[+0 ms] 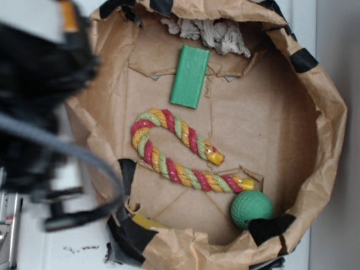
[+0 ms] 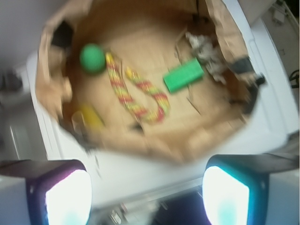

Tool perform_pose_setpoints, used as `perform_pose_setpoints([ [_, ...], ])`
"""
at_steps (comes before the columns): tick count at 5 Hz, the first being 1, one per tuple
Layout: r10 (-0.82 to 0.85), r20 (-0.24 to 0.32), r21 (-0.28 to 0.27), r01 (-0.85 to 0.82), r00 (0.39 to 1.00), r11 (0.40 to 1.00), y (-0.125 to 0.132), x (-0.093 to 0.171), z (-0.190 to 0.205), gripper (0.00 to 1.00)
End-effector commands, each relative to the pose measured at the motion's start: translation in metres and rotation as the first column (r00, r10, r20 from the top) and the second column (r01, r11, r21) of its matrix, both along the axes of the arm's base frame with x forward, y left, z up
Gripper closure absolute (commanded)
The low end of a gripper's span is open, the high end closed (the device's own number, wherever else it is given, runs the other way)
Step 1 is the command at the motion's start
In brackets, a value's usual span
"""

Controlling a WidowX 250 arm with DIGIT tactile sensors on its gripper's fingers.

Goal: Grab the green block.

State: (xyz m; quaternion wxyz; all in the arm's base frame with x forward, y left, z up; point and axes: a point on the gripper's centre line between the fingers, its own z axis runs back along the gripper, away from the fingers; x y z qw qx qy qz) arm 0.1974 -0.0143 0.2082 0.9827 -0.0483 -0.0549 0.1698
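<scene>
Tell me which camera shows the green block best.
The exterior view: the green block lies sharp and whole on the brown paper, below the shredded paper. The wrist view shows it too, unobstructed but blurred and tilted.

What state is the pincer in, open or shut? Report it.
Open: the pincer shows two fingers set far apart, nothing between them, well short of the green block.

soft, even light, faint shadows; the exterior view blurs the near arm (image 1: 27, 80), and the whole wrist view is motion-smeared, its claw fingers (image 2: 68, 197) glaring.
</scene>
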Motion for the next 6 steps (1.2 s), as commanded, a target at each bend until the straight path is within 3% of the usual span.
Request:
perform_pose_setpoints([
  [1,0.478,0.020,-0.032,-0.477,0.878,0.878,0.023,0.064,-0.071,0.00],
  [2,0.545,0.033,0.013,-0.545,0.838,0.838,0.030,0.063,-0.103,0.00],
  [3,0.576,0.023,-0.006,-0.576,0.817,0.818,0.046,0.057,-0.139,0.00],
  [4,0.619,-0.012,0.018,-0.618,0.786,0.786,0.068,0.051,-0.169,0.00],
  [5,0.606,-0.053,0.004,-0.607,0.793,0.795,0.082,0.047,-0.189,0.00],
  [6,0.538,-0.085,0.000,-0.539,0.839,0.842,0.078,0.066,-0.201,0.00],
])
